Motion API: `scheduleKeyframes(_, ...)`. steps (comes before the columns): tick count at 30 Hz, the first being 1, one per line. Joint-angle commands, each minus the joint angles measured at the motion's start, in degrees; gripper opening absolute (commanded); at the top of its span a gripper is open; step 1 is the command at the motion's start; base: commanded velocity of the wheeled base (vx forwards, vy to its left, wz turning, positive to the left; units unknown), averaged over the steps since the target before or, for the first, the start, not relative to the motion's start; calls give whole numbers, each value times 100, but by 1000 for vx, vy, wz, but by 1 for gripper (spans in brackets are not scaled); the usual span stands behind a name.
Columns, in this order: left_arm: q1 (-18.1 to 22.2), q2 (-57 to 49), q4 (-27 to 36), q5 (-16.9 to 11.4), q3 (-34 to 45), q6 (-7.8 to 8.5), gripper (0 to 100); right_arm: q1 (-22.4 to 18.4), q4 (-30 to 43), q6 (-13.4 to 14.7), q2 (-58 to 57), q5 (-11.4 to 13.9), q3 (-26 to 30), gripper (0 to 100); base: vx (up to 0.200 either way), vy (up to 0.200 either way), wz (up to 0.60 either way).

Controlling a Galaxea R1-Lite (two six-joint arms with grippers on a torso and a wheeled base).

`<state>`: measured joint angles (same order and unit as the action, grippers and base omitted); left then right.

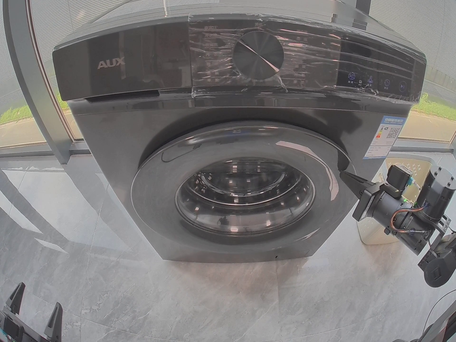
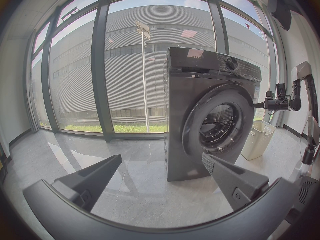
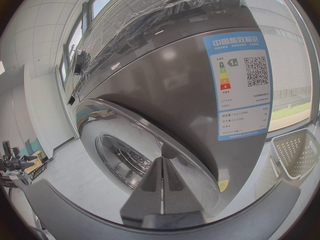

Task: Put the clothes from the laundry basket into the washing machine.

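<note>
Head view first: the washing machine (image 1: 118, 134) stands square on the pale tiled floor (image 1: 190, 295) in front of tall windows. It is dark grey, with its round door (image 1: 156, 181) closed and the steel drum visible through the glass. A big dial (image 1: 258, 54) sits in the middle of the control panel, which is wrapped in crinkled clear film (image 1: 304, 58). The laundry basket (image 2: 256, 139), cream and perforated, stands on the floor just beside the machine's right side, behind the right arm. That arm is raised and stretched level toward the machine. The right gripper (image 1: 344, 175) has its fingers pressed together with nothing between them, and its tip is right at the door's right rim. I cannot tell whether it touches. The left gripper (image 2: 161, 156) hangs low on the left, well apart from the machine, with its fingers spread wide and nothing in them. A pale logo (image 1: 111, 63) marks the left of the panel. A blue-and-white energy label (image 3: 245, 87) with coloured bars and a square code is stuck on the front, at the upper right.
</note>
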<state>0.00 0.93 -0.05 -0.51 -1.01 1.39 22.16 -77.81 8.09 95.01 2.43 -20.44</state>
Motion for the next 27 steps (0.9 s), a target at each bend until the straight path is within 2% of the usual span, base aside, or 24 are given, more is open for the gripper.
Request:
scheduleKeyframes(1,0,-93,-4,-2,92,-7,100,7,-6,-10,-27,12,14,0,0,0,0)
scheduleKeyframes(3,0,-93,-4,-2,92,2,100,43,-15,-10,-27,21,58,0,0,0,0)
scheduleKeyframes(8,0,-93,-4,-2,92,-7,100,447,-50,-54,-159,179,585,0,0,0,0)
scheduleKeyframes(9,0,-93,-4,-2,92,-7,100,702,-50,-54,-308,258,893,0,0,0,0)
scheduleKeyframes(13,0,-93,-4,-2,92,-7,100,1071,-67,-62,-572,267,1359,0,0,0,0)
scheduleKeyframes(18,-9,-93,-4,-10,92,-16,100,1106,-50,-62,-932,232,1482,0,0,0,0)
scheduleKeyframes(19,-9,-93,-4,-10,92,-16,100,1106,-50,-62,-967,232,1508,100,0,0,0)
scheduleKeyframes(24,-9,-93,5,-19,92,-16,100,1124,-23,-62,-1257,276,2044,100,0,0,0)
scheduleKeyframes(27,-9,-93,5,-19,92,-16,100,1115,73,-45,-1495,258,2044,100,0,0,0)
